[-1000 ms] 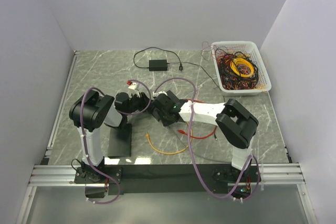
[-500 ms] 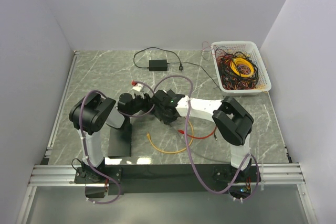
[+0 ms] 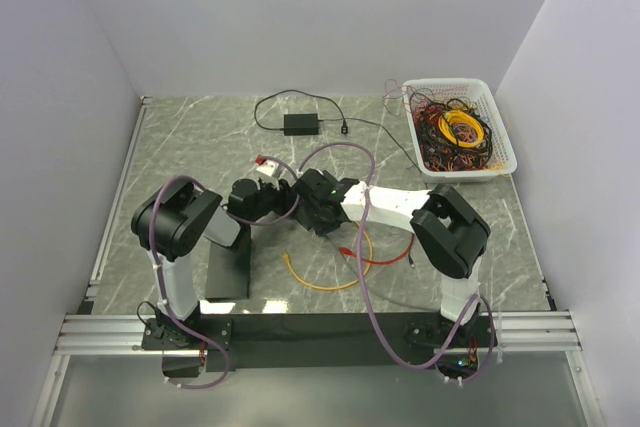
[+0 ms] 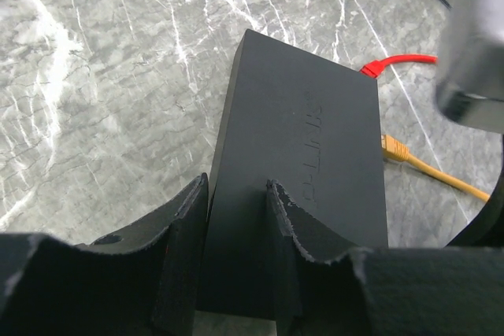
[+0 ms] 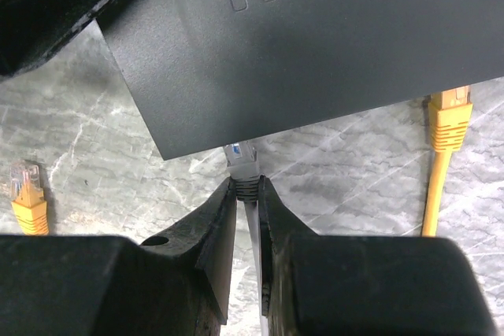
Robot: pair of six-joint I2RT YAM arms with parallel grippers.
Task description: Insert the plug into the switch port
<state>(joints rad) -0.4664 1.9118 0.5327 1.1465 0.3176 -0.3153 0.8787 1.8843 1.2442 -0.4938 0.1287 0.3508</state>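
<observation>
My left gripper (image 4: 236,194) is shut on one end of the black TP-Link switch (image 4: 315,131) and holds it just above the marble table. My right gripper (image 5: 246,185) is shut on a grey plug (image 5: 242,161) with a clear tip. The plug's tip touches the near edge of the switch (image 5: 299,45), and I cannot tell how far it is in. In the top view the two grippers meet mid-table, left (image 3: 268,197) and right (image 3: 303,202), and the switch is hidden between them.
A yellow cable (image 3: 320,282) and a red cable (image 3: 385,257) lie in front of the grippers. A white basket (image 3: 505,162) of tangled cables stands back right. A black adapter (image 3: 300,124) sits at the back. A flat black rectangle (image 3: 230,267) lies near the left arm.
Both grippers have barely moved, staying close together. The yellow cable's end has moved slightly.
</observation>
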